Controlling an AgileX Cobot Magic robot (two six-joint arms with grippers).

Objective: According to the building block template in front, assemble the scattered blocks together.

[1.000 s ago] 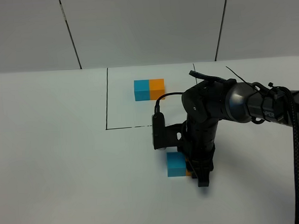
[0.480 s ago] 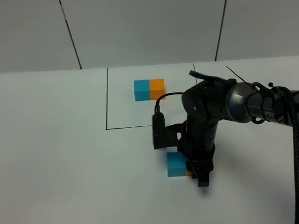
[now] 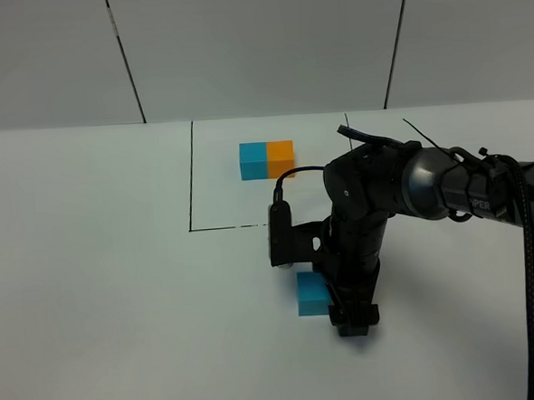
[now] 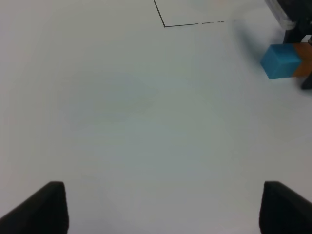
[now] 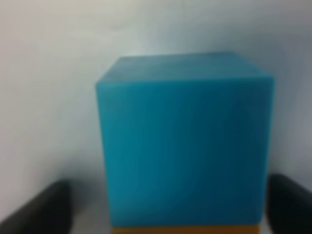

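Note:
The template, a small blue and orange joined pair (image 3: 266, 160), sits at the back inside a black outlined square. The loose sky-blue cube (image 3: 313, 293) lies in front of that square. In the left wrist view the blue cube (image 4: 281, 61) touches the loose orange cube (image 4: 304, 58), blue on the left. My right gripper (image 3: 354, 320) stands over the orange cube and hides it in the high view. In the right wrist view the blue cube (image 5: 185, 141) fills the picture, with an orange strip (image 5: 187, 229) beneath and fingertips (image 5: 41, 209) apart at the cube's sides. My left gripper (image 4: 163, 209) is open and empty.
A thin black line (image 3: 191, 177) marks the square on the white table (image 3: 99, 265). The right arm with its cable (image 3: 429, 185) reaches in from the right edge. The left arm is out of the high view.
The right gripper's end has shifted a little to the left and looks wider. The orange sliver seen beside the blue cube earlier is now hidden behind the gripper. The cubes have not moved.

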